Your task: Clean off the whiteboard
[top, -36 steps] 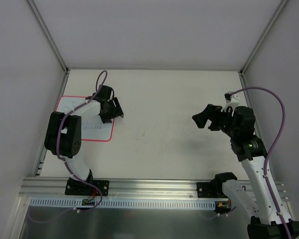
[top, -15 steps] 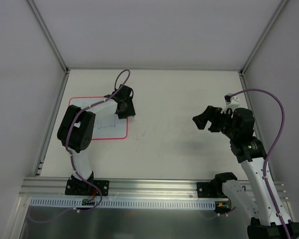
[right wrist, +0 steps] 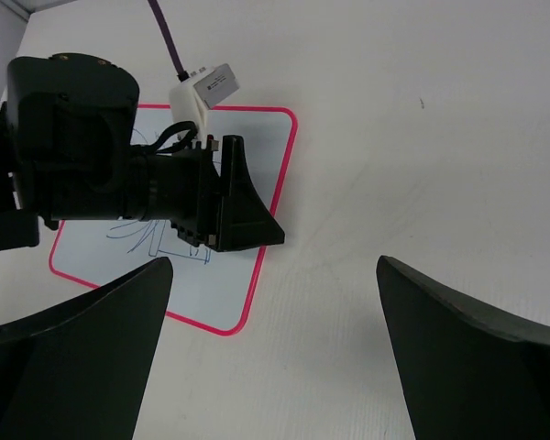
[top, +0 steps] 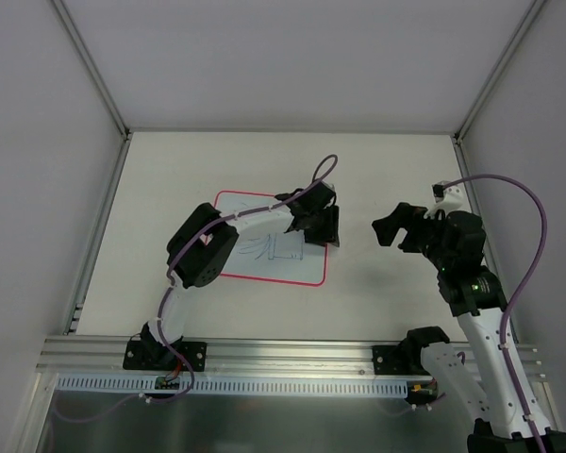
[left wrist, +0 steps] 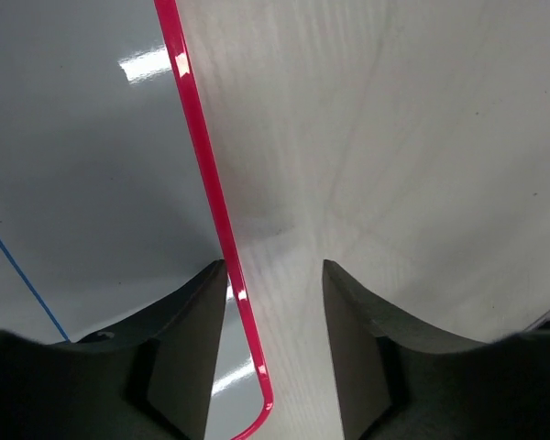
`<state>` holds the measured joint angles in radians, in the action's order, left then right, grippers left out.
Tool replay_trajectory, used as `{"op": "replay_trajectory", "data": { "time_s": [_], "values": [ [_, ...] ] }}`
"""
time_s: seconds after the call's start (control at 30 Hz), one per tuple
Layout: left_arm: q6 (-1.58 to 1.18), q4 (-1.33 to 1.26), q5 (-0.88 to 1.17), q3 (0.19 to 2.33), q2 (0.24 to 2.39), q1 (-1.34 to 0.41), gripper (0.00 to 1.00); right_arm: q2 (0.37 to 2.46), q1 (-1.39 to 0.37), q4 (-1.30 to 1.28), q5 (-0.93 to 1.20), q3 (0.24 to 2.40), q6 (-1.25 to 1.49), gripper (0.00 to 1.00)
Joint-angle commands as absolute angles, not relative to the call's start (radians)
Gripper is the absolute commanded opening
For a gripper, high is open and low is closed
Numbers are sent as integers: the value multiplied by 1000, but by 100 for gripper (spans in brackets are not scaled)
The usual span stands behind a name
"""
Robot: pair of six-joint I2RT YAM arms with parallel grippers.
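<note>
At mid-table — whiteboard (top: 302, 269) slid rightward, left hand (top: 321, 232) parted astride its rim; right hand (top: 394, 225) gapes wide.

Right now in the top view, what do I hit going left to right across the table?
whiteboard → left gripper, over the board's right edge → right gripper, jaws wide open

From above, the left arm (top: 206, 253) covers the upper right corner and part of the top rim of the whiteboard (top: 264, 271). The blue scribble (top: 277, 248) is too small to read. In the left wrist view the board runs off the top and left edges, and whether the left pincer (left wrist: 275, 270) touches it is unclear. The right pincer (right wrist: 270, 266) is cut off at the bottom of its own view.
</note>
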<state>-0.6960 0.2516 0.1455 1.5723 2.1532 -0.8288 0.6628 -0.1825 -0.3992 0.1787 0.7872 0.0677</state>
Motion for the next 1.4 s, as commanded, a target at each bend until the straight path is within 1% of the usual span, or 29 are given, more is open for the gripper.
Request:
{"op": "replay_trajectory", "data": {
  "time_s": [0.0, 0.03, 0.07, 0.17, 0.23, 0.27, 0.3, 0.37, 0.4, 0.43, 0.53, 0.57, 0.63, 0.67, 0.77, 0.87, 0.9, 1.0, 1.07, 1.1, 1.13, 1.23, 1.27, 1.37],
  "values": [
    [-700, 295, 170, 1634, 2132, -831, 50, 644, -189, -390, 63, 758, 72, 99],
    [-683, 293, 163, 1650, 2119, -831, 62, 647, -187, -400, 31, 756, 87, 99],
    [-670, 295, 150, 1657, 2099, -831, 68, 658, -187, -405, -45, 758, 94, 99],
    [-612, 295, 76, 1648, 1996, -824, 81, 692, -187, -420, -164, 768, 121, 99],
    [-603, 295, 51, 1599, 1898, -790, 82, 762, -160, -422, -175, 794, 138, 99],
    [-610, 296, 42, 1567, 1860, -769, 84, 831, -141, -420, -163, 805, 155, 99],
    [-618, 296, 34, 1534, 1785, -746, 85, 869, -91, -420, -150, 817, 175, 99],
    [-609, 296, 15, 1413, 1700, -671, 89, 952, -49, -420, -141, 856, 239, 98],
    [-603, 296, 8, 1372, 1616, -646, 95, 1039, -20, -420, -141, 871, 251, 99],
    [-588, 299, 6, 1289, 1576, -593, 98, 1083, -12, -417, -150, 903, 264, 99],
    [-572, 328, 52, 1149, 1424, -507, 99, 1242, 9, -413, -230, 948, 275, 99],
    [-566, 337, 67, 1119, 1387, -449, 99, 1282, 30, -411, -232, 980, 270, 99],
    [-536, 362, 84, 1054, 1301, -394, 99, 1360, 87, -400, -203, 1011, 242, 98],
    [-522, 392, 84, 1040, 1275, -347, 99, 1434, 104, -399, -189, 1043, 230, 97],
    [-462, 451, 101, 997, 1198, -284, 99, 1556, 149, -384, -169, 1094, 140, 95],
    [-405, 483, 135, 970, 1141, -229, 99, 1653, 182, -370, -131, 1170, 69, 89],
    [-387, 491, 137, 965, 1123, -224, 99, 1676, 187, -367, -124, 1183, 55, 86],
    [-333, 509, 112, 946, 1100, -216, 99, 1764, 210, -365, -72, 1215, 15, 82],
    [-324, 512, 85, 937, 1091, -209, 99, 1792, 218, -365, -35, 1233, 9, 73],
    [-322, 514, 63, 934, 1088, -207, 99, 1808, 225, -365, -35, 1236, -24, 72],
    [-324, 512, 58, 933, 1086, -204, 99, 1813, 229, -364, -35, 1239, -35, 68],
    [-321, 512, 48, 927, 1083, -201, 99, 1831, 238, -367, -38, 1244, -72, 66],
    [-319, 512, 46, 923, 1085, -201, 99, 1835, 239, -367, -46, 1244, -80, 62],
    [-321, 512, 44, 917, 1089, -201, 99, 1839, 247, -367, -49, 1247, -110, 62]
  ]
}}
